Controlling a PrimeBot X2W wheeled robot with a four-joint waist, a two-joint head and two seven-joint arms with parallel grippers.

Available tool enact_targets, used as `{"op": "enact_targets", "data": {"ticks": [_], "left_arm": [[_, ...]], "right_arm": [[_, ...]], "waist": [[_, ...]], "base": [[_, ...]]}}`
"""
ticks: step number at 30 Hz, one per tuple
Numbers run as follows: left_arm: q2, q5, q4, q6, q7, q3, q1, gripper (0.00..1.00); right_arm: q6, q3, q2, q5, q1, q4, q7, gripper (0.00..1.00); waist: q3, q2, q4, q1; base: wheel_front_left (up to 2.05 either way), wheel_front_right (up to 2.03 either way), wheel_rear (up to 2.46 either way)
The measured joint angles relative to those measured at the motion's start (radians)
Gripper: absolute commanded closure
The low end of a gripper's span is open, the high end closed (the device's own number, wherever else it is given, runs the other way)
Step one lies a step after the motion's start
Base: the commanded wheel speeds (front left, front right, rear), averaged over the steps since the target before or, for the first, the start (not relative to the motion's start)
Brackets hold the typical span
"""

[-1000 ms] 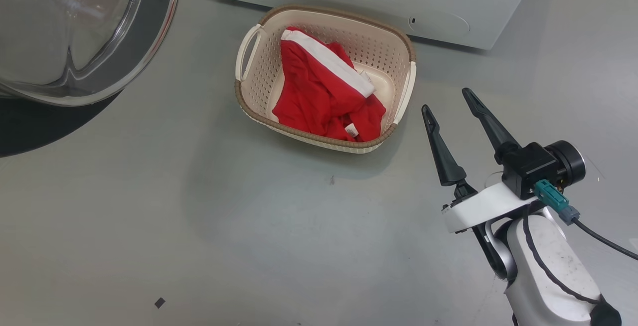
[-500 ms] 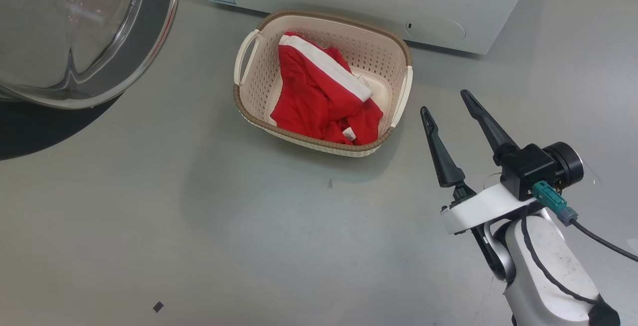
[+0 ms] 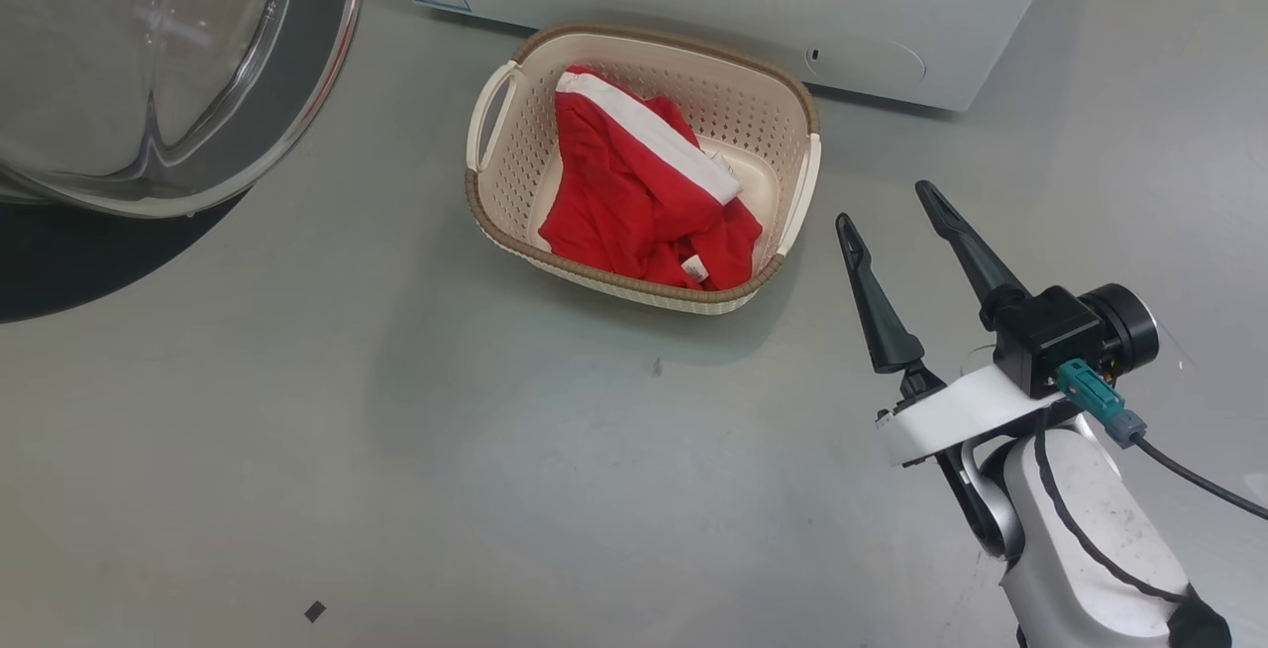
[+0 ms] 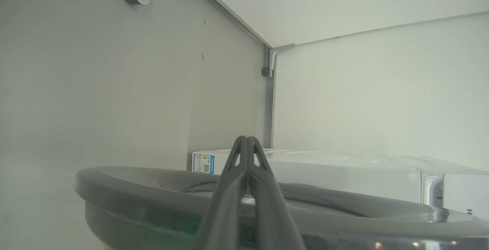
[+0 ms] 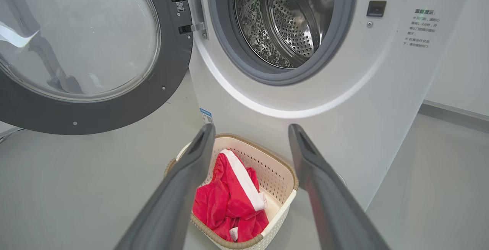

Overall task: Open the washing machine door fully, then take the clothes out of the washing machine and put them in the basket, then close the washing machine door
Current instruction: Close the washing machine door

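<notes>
Red clothes (image 3: 624, 202) lie in the basket (image 3: 738, 108), the washing machine door (image 3: 307, 83) wide open to the basket's left; your right jaws gape empty at its right, left jaws shut by the door, whose closing swing could clip the basket.

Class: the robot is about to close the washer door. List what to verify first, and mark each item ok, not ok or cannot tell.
1. The clothes lie inside the basket: ok.
2. Nothing left in the visible part of the washing machine drum: ok.
3. The right gripper is open and empty: ok.
4. The left gripper is shut, at the washing machine door rim: ok.
5. The left gripper touches the door: cannot tell.
6. The basket is clear of the door's swing: cannot tell.
</notes>
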Motion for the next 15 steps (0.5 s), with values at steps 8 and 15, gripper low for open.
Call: {"op": "enact_targets", "data": {"ticks": [8, 15], "left_arm": [[-0.002, -0.013, 0.019, 0.0, 0.053, 0.003, -0.008, 1.0], [-0.014, -0.017, 0.033, -0.029, 0.137, -0.036, -0.007, 1.0]], "right_arm": [[0.0, -0.006, 0.001, 0.002, -0.001, 0.016, -0.008, 0.0], [-0.002, -0.013, 0.002, 0.008, -0.001, 0.023, -0.009, 0.0]], "waist": [[-0.018, 0.0, 0.002, 0.0], [-0.041, 0.0, 0.013, 0.0]], "base": [[0.0, 0.0, 0.0], [0.0, 0.0, 0.0]]}}
